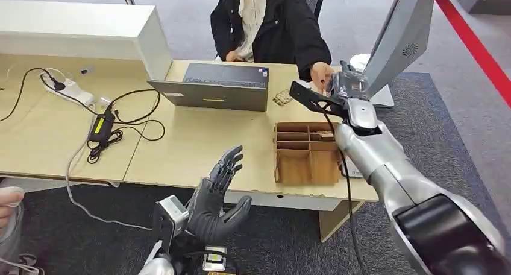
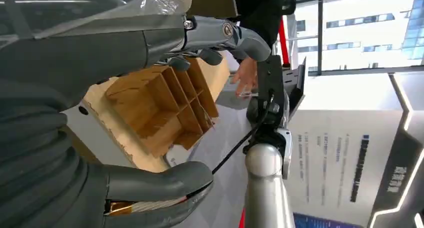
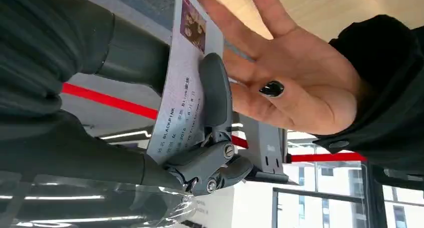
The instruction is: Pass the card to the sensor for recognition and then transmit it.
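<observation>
The pale, glossy rectangular card (image 3: pixel 182 88), printed with a small photo at one end and lines of dark text that include the word BLACKPINK, is pinched in the robot's right hand (image 3: pixel 165 113), grey jointed fingers pressed across its printed face and the thick darker thumb behind it. In the head view that right hand (image 1: pixel 346 85) is stretched out over the far right end of the light wooden table (image 1: pixel 181 148), right at the outstretched hand of a seated person in a black jacket (image 1: pixel 271 22); there the card itself is too small and too covered by fingers to make out. From the right wrist the person's open palm (image 3: pixel 295 78), with a dark-painted thumbnail, lies just beside the card's edge; whether it touches the card cannot be told. The left hand (image 1: pixel 218 193) hovers in front of the table's near edge, released, fingers spread and holding nothing. A brown wooden box with compartments (image 1: pixel 306 151) sits on the table beneath the right forearm, which cuts off its right side. A grey laptop (image 1: pixel 217 85) stands open before the person.
</observation>
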Robot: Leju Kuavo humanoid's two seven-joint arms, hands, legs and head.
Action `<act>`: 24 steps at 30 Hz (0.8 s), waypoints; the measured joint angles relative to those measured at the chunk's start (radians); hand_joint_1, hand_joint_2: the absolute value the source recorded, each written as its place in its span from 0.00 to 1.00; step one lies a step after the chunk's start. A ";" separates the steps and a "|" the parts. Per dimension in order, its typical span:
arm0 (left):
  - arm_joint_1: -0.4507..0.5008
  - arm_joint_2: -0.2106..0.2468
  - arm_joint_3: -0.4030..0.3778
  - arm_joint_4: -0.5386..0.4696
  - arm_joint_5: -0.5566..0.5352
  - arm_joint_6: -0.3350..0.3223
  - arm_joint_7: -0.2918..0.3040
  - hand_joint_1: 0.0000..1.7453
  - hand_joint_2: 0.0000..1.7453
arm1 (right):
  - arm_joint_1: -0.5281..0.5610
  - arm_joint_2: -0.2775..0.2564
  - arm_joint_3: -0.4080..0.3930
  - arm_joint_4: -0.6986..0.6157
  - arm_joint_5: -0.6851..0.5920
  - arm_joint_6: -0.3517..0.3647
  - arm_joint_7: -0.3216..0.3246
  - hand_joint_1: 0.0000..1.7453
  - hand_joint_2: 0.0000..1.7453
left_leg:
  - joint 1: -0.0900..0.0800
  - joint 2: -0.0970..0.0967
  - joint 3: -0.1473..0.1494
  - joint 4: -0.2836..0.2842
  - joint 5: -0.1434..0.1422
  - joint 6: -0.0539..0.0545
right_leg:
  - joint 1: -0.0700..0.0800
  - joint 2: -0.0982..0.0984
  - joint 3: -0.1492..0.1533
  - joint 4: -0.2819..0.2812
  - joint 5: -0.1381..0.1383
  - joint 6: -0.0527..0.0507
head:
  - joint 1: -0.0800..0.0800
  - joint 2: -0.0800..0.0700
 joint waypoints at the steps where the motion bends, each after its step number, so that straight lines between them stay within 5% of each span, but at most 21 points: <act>1: -0.001 0.000 -0.002 0.001 0.002 0.000 0.000 0.00 1.00 | 0.000 -0.002 0.000 0.003 0.000 0.000 0.000 1.00 1.00 | 0.000 0.000 0.000 0.000 0.000 0.000 | 0.000 0.000 0.000 0.000 0.000 0.000 | 0.000 0.000; 9: -0.002 0.000 -0.011 0.006 0.006 0.003 -0.001 0.00 1.00 | 0.000 -0.005 0.000 0.011 -0.002 -0.005 0.000 0.96 1.00 | 0.000 0.000 0.000 0.000 0.000 0.000 | 0.000 0.000 0.000 0.000 0.000 0.000 | 0.000 0.000; 10: -0.002 0.000 -0.013 0.008 0.008 0.005 -0.002 0.00 1.00 | 0.000 -0.005 0.001 0.013 -0.002 -0.005 0.000 0.25 1.00 | 0.000 0.000 0.000 0.000 0.000 0.000 | 0.000 0.000 0.000 0.000 0.000 0.000 | 0.000 0.000; 11: -0.002 0.000 -0.014 0.009 0.008 0.005 -0.003 0.00 1.00 | 0.000 -0.005 0.001 0.013 -0.002 -0.006 0.000 0.00 1.00 | 0.000 0.000 0.000 0.000 0.000 0.000 | 0.000 0.000 0.000 0.000 0.000 0.000 | 0.000 0.000; 24: -0.003 0.000 -0.020 0.013 0.008 0.037 0.003 0.00 1.00 | 0.002 -0.005 0.001 0.012 -0.018 -0.096 -0.034 0.00 1.00 | 0.000 0.000 0.000 0.000 0.000 0.000 | 0.000 0.000 0.000 0.000 0.000 0.000 | 0.000 0.000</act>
